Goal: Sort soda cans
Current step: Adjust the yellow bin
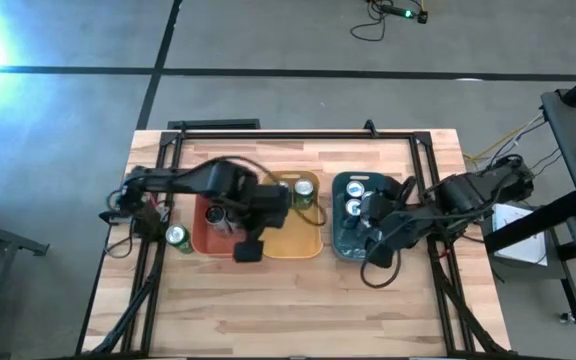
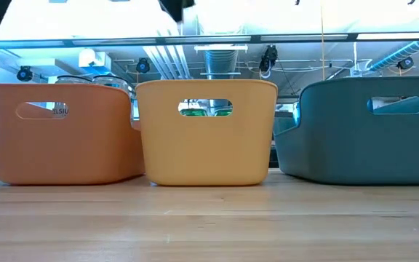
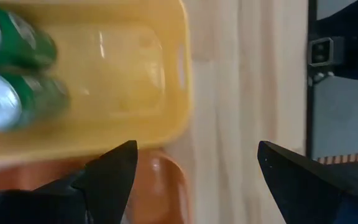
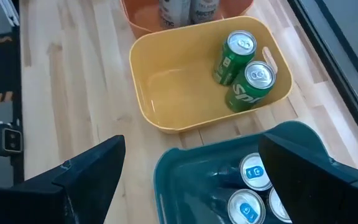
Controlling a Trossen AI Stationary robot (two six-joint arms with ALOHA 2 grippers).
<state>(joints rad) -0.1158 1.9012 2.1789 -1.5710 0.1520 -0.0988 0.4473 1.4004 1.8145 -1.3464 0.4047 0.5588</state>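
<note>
I read "Sp", the start of a white brand name, on 1 green soda can [image 4: 252,87] in my yellow bin [image 4: 166,93]. Other can lettering is too blurred to read.

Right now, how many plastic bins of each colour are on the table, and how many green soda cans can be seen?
Orange-red plastic bin: 1
Yellow plastic bin: 1
Teal plastic bin: 1
Green cylindrical soda cans: 3, two in the yellow bin and one on the wooden table beside the orange-red bin
Total: 6
</note>
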